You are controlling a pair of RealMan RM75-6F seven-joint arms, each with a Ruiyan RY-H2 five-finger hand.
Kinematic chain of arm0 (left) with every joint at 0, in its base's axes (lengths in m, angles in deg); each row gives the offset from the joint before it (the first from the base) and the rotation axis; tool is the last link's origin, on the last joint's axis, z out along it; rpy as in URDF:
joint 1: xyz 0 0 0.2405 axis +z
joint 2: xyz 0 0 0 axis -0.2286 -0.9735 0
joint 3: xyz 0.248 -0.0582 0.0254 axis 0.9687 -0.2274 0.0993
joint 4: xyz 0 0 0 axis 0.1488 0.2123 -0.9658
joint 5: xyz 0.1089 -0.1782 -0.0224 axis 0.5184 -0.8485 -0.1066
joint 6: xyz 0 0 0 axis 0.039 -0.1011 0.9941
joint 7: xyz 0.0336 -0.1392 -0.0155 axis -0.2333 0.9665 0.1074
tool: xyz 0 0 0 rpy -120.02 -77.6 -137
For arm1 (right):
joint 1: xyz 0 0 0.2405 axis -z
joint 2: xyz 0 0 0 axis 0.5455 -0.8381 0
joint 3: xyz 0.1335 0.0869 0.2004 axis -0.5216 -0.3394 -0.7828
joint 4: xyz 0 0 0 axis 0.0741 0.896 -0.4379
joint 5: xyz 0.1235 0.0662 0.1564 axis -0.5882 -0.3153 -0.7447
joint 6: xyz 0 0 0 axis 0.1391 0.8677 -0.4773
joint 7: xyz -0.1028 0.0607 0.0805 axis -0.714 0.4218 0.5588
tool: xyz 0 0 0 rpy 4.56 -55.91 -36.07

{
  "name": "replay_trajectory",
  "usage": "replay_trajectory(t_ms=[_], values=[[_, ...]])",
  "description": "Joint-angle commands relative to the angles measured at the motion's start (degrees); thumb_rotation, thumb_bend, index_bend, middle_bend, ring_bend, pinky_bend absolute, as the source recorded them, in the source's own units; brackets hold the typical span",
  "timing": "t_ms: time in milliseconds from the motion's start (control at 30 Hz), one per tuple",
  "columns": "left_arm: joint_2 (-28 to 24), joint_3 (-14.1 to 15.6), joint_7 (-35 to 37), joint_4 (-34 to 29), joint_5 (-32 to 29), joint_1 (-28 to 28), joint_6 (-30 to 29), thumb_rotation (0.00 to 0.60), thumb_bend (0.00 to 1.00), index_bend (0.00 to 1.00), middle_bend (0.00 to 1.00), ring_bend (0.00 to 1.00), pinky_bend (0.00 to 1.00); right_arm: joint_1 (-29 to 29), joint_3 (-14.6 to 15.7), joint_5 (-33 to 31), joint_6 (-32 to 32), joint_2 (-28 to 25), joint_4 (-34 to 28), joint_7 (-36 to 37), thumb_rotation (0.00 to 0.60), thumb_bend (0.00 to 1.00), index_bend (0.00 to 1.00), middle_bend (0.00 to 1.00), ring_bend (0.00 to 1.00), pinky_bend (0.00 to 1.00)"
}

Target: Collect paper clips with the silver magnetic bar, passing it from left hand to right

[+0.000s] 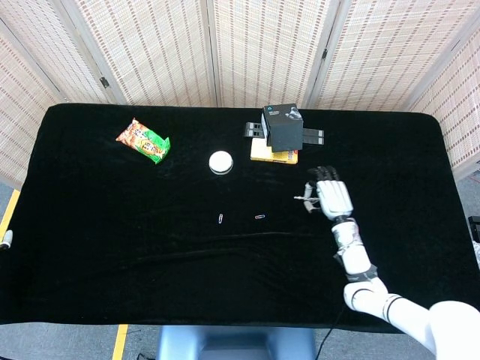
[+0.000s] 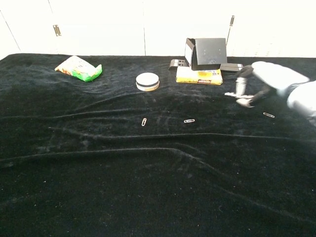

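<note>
My right hand [image 1: 332, 199] [image 2: 256, 86] hovers over the right half of the black table and pinches the small silver magnetic bar [image 1: 305, 199] [image 2: 231, 94], which sticks out to the left of its fingers [image 2: 241, 87]. Two paper clips lie on the cloth left of the hand, one [image 1: 259, 217] [image 2: 189, 120] nearer to it and one [image 1: 220, 218] [image 2: 143, 121] farther off. A third clip [image 2: 268, 114] lies just below the hand in the chest view. Whether any clips cling to the bar is too small to tell. My left hand just shows at the far left edge of the head view.
A black box [image 1: 283, 127] stands on a yellow box [image 1: 274, 155] behind the hand. A white round tin [image 1: 220, 162] sits mid-table, and a green and orange snack packet [image 1: 142, 140] lies at the back left. Folding screens stand behind the table.
</note>
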Motion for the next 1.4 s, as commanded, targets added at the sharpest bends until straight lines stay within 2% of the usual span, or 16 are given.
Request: replay_trajectory(t_ms=[33, 267, 633, 1233, 1400], values=[[0.3, 0.19, -1.09, -0.38, 0.35, -0.26, -0.21, 0.6, 0.41, 0.07, 0.32, 0.25, 0.16, 1.45, 0.23, -0.81, -1.29, -1.93, 0.56, 2.01, 0.6, 0.53, 0.83, 0.2, 0.09, 0.0], [0.46, 0.45, -2.51, -1.0, 0.6, -1.09, 0.85, 0.6, 0.41, 0.07, 0.32, 0.25, 0.16, 2.09, 0.97, -0.98, -5.73, -1.06, 6.56, 8.42, 0.6, 0.53, 0.83, 0.2, 0.09, 0.0], [0.53, 0.1, -2.75, -0.42, -0.51, -1.51, 2.28, 0.6, 0.41, 0.07, 0.32, 0.25, 0.16, 1.03, 1.72, 2.29, -6.87, 2.3, 13.22, 14.67, 0.6, 0.53, 0.83, 0.2, 0.09, 0.0], [0.27, -0.06, -2.35, -0.43, -0.77, -1.25, 1.94, 0.6, 0.41, 0.07, 0.32, 0.25, 0.16, 0.59, 2.41, 4.96, -6.96, 5.17, 17.18, 19.01, 0.6, 0.53, 0.83, 0.2, 0.09, 0.0], [0.26, -0.05, -2.36, -0.51, -0.67, -1.2, 1.69, 0.6, 0.41, 0.07, 0.32, 0.25, 0.16, 2.35, 3.08, 7.05, -2.32, 2.62, 13.22, 19.52, 0.6, 0.53, 0.83, 0.2, 0.09, 0.0]])
